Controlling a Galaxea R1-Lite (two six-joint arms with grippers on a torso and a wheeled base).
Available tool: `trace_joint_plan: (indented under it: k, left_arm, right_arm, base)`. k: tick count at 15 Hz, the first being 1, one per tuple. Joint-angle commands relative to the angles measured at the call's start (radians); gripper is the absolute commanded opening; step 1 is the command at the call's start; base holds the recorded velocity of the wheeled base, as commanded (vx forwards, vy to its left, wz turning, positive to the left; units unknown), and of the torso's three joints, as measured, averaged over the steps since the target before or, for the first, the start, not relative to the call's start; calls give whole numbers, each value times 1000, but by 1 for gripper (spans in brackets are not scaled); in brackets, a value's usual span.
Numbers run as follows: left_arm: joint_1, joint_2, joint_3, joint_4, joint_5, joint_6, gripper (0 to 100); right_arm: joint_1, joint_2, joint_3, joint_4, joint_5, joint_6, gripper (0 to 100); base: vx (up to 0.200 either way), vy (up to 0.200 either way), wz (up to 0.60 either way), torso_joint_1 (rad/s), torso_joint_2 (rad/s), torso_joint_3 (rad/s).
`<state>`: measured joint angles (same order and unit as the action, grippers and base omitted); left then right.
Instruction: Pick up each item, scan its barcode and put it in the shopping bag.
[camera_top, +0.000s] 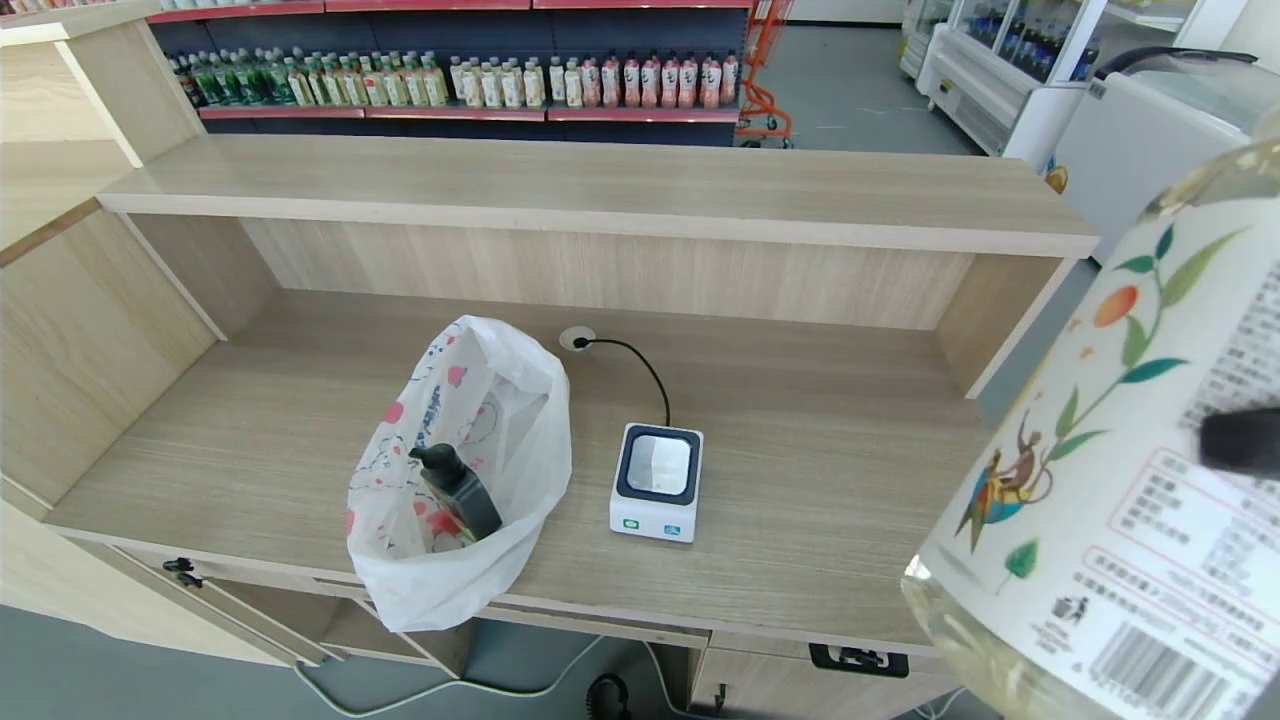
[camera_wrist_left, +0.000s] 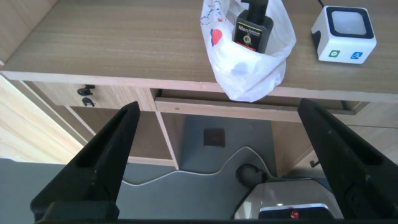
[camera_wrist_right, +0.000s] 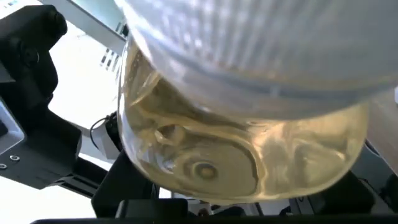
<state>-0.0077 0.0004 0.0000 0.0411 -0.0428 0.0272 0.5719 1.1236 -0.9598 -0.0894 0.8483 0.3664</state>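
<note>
The desk (camera_top: 800, 480) carries a floppy bag (camera_top: 500, 400) with a pump bottle (camera_top: 460, 490) inside and the scanner (camera_top: 657, 480) just beside it. The bottle (camera_top: 1120, 450) is up at the right, the right gripper (camera_top: 1238, 440) apparently pinching its label. Full of liquid, it is probably heavy and slick, so grip mid-body with the barcode uncovered. The left gripper (camera_wrist_left: 219, 109) hangs spread, empty.

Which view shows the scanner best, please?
The head view: the scanner sits whole on the counter, window up, cable attached. The left wrist view catches it at an angle, beside the bag. The right wrist view faces the cap of a bottle instead.
</note>
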Motion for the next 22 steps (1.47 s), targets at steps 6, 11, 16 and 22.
trace_joint_plan:
  k: [6, 11, 16, 22]
  left_arm:
    - [0, 0, 0, 0, 0, 0, 100]
    - [0, 0, 0, 0, 0, 0, 100]
    - [0, 0, 0, 0, 0, -1, 100]
    - [0, 0, 0, 0, 0, 0, 100]
  right_arm:
    - [60, -50, -57, 105, 0, 0, 0]
    - [60, -54, -114, 192, 0, 0, 0]
    - [51, -51, -128, 217, -9, -4, 0]
    - [29, -41, -119, 215, -11, -24, 0]
  base:
    - [0, 0, 0, 0, 0, 0]
    - [0, 0, 0, 0, 0, 0]
    - [0, 0, 0, 0, 0, 0]
    - [0, 0, 0, 0, 0, 0]
